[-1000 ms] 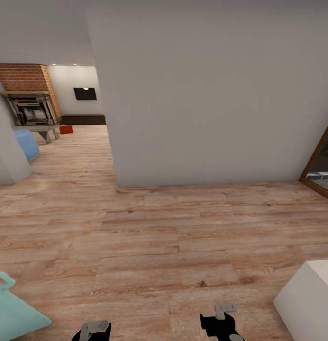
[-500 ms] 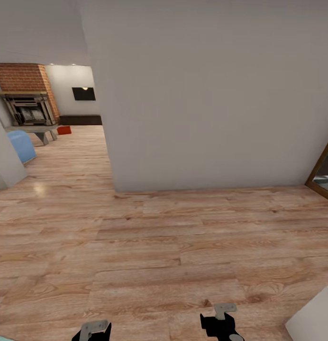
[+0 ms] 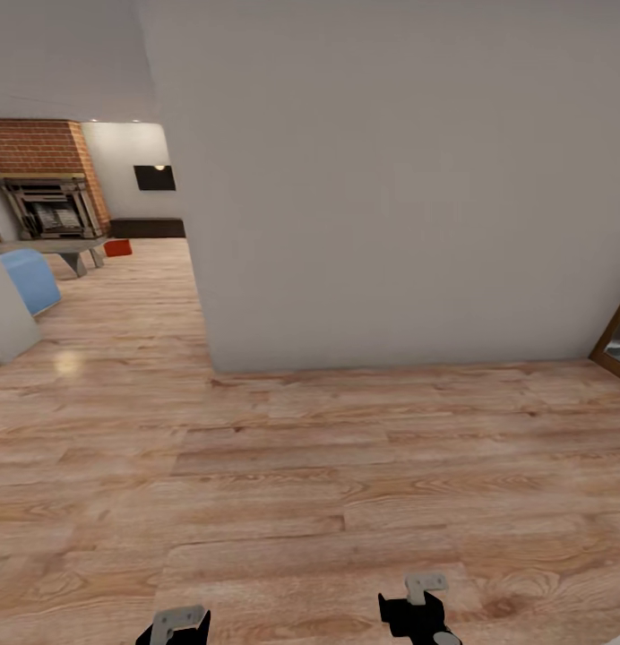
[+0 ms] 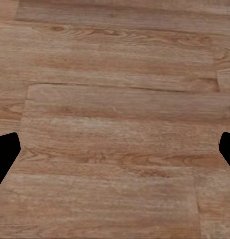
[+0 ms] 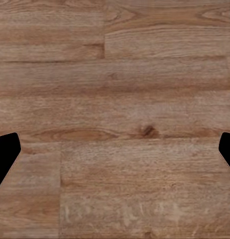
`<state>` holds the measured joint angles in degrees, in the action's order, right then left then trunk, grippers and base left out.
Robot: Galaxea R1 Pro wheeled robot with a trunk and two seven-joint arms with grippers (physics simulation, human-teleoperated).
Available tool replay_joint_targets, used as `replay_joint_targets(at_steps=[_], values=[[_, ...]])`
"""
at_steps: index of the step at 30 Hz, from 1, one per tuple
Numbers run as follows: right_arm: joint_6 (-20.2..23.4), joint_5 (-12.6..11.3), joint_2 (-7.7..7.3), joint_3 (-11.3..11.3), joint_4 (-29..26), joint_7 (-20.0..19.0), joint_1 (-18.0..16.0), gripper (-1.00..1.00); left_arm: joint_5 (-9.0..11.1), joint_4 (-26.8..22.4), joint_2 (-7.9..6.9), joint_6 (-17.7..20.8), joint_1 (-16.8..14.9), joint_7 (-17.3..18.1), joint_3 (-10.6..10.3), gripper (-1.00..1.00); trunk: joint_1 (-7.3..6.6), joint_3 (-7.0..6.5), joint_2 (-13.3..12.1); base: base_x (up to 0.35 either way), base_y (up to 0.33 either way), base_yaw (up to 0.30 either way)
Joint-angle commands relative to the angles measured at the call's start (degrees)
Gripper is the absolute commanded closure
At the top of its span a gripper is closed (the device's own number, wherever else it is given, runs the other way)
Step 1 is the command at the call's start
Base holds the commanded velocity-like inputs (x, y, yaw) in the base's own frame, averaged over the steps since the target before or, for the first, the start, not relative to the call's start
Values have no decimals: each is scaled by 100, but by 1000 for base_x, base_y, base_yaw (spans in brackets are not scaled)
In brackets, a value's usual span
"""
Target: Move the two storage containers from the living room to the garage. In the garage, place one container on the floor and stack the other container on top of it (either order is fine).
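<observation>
Standing far left beside the low table [image 3: 55, 246] in the living room is one storage container [image 3: 118, 248], looking light, rigid and thin-walled; gripping opposite rims is advisable. Left gripper [image 4: 115, 152] and right gripper [image 5: 115, 152] are hanging spread wide, empty, over wood flooring [image 3: 346, 466].

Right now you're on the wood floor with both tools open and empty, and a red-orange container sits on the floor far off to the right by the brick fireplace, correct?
Not quite: the red-orange container is far off to the left, not the right, by the brick fireplace, as the head view shows. The rest holds: wood floor, left tool and right tool open and empty.
</observation>
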<state>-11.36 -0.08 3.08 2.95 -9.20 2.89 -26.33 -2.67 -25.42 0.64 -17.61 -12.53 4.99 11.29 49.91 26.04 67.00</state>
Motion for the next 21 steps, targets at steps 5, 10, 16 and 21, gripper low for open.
replay_joint_targets(at_steps=[5,10,16,21], values=[[-15,-1,0,31,6,33,-4,-100,-24,2,6,-14,-4,46,49,-100,4,6,3,347,0,53],[-15,-1,0,31,6,35,-4,-100,-25,2,6,-14,-4,46,49,-100,4,6,3,347,0,124],[-15,-1,0,31,6,36,-4,-100,-26,2,6,-14,-4,46,49,-100,4,6,3,347,0,200],[-15,0,0,31,6,36,-4,-100,-26,2,6,-14,-4,46,49,-100,4,6,3,347,0,234]])
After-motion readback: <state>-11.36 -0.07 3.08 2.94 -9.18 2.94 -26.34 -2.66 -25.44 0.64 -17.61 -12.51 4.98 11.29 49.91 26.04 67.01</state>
